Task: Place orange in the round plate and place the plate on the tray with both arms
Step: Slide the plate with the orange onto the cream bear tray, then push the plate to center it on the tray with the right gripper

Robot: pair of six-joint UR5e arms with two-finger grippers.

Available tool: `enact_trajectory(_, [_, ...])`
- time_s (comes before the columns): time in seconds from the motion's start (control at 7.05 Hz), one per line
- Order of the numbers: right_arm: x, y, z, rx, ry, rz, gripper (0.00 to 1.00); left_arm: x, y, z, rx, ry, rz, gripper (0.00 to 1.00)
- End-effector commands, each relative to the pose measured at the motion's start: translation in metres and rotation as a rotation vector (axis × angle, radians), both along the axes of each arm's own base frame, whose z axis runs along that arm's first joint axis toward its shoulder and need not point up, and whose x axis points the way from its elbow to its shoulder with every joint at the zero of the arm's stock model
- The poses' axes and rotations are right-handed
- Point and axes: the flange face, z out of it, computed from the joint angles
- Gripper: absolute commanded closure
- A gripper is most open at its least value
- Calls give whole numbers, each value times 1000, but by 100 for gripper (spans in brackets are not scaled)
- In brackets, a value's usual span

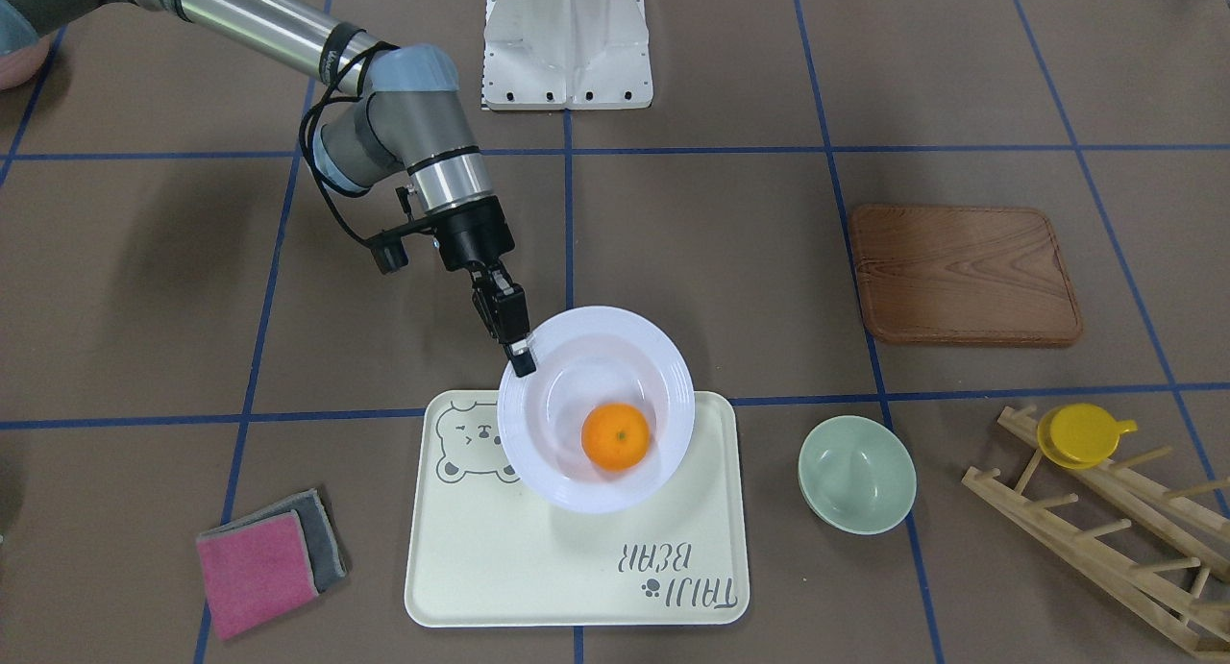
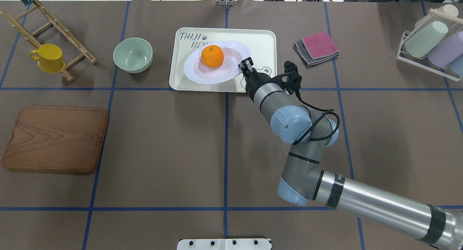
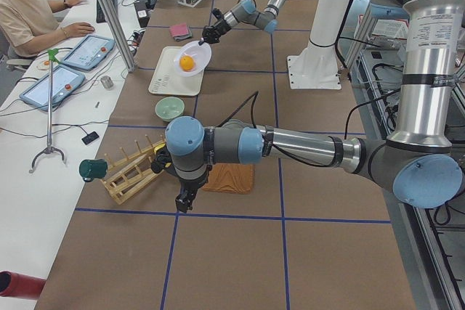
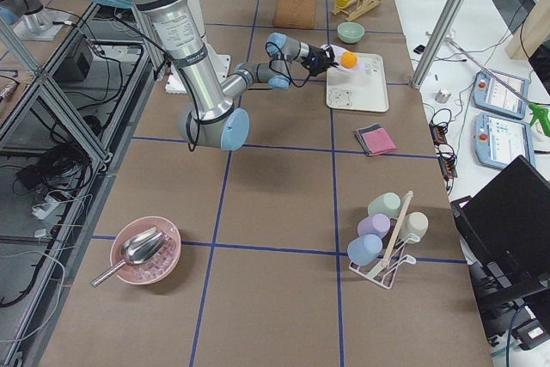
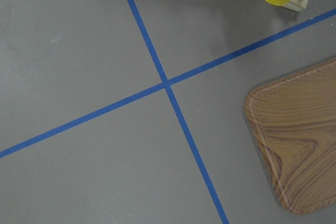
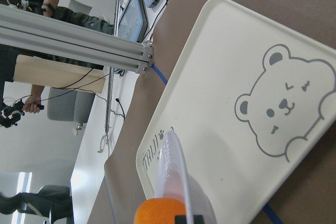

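Orange [image 1: 616, 436] sits low in the well of the round plate [image 1: 673, 381], which the right gripper [image 1: 519, 352] pinches by the rim on the side nearest the robot, its jaws closed narrow over the ridged edge. The plate hangs over the robot-side half of the tray [image 1: 500, 568], partly covering the bear drawing in the front-facing view. In the right wrist view the rim shows almost edge-on with the tray's cream floor well behind it, so the plate looks tilted and clear of the tray rather than resting on it.

The left gripper [image 3: 183, 200] hovers over bare table beside the wooden board [image 1: 966, 275], well apart from the tray; it appears only in the side view, and I cannot tell whether its fingers are apart or together.

The first step, fruit into plate, looks done. The step in hand appears to be the set-down on the tray, carried by the right arm alone.

The next move likely calls for levelling the plate while lowering it, since the one-sided pinch leaves the far edge free to dip and the orange free to roll. The base should land fully inside the tray's raised lip before the jaws part. The pale-green bowl [image 1: 856, 474] stands just beside the tray and should be out of the way.
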Motion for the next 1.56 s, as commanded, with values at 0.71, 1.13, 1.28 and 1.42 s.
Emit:
enact_trajectory(0.71, [-43, -16, 25, -22, 112, -18, 30, 1, 0, -6, 11, -1, 0, 0])
enact_trajectory(1.13, [-5, 2, 18, 148, 257, -226, 0, 1, 0, -4, 8, -1, 0, 0])
enact_trajectory(1.28, [23, -3, 25, 190, 327, -295, 0, 1, 0, -4, 7, 0, 0, 0])
enact_trajectory(1.42, [50, -12, 21, 179, 432, -399, 0, 1, 0, -4, 7, 0, 0, 0])
